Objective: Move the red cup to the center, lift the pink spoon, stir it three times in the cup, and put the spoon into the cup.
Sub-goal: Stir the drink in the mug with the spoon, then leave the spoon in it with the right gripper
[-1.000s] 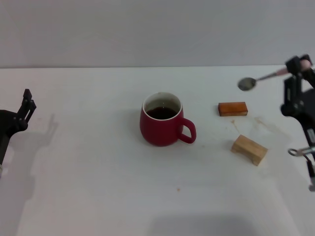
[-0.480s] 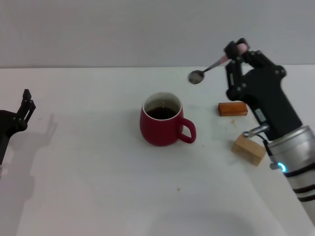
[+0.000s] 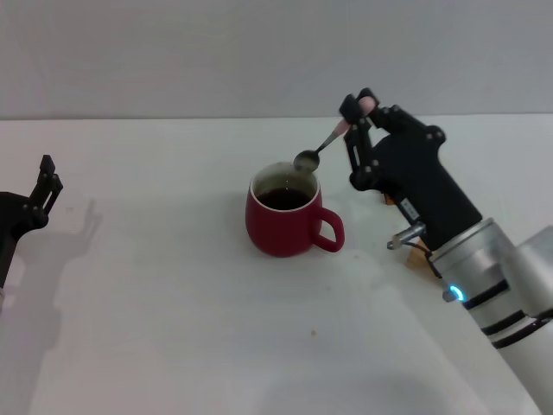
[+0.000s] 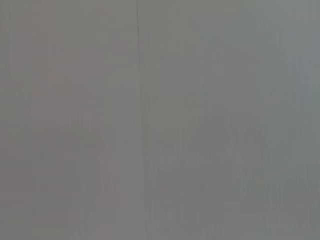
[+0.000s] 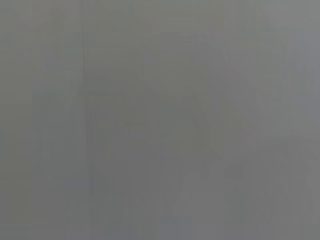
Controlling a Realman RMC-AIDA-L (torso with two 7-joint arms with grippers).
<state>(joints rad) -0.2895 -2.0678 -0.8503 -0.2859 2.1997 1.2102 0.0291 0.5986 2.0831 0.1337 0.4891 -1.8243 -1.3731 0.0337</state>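
The red cup [image 3: 283,221] stands near the middle of the white table, handle toward the right, dark liquid inside. My right gripper [image 3: 356,111] is shut on the pink handle of the pink spoon [image 3: 318,149]. The spoon slants down to the left, and its grey bowl hangs just above the cup's far rim. My left gripper [image 3: 47,186] is parked at the table's left edge, away from the cup. Both wrist views show only plain grey.
The right arm [image 3: 432,207] covers the orange-brown block and most of the light wooden block [image 3: 420,254] to the right of the cup. The table [image 3: 155,311] is bare white in front and to the left of the cup.
My right gripper has carried the spoon from the far right leftward and down, to just above the cup's rim. The cup and left arm have not moved.
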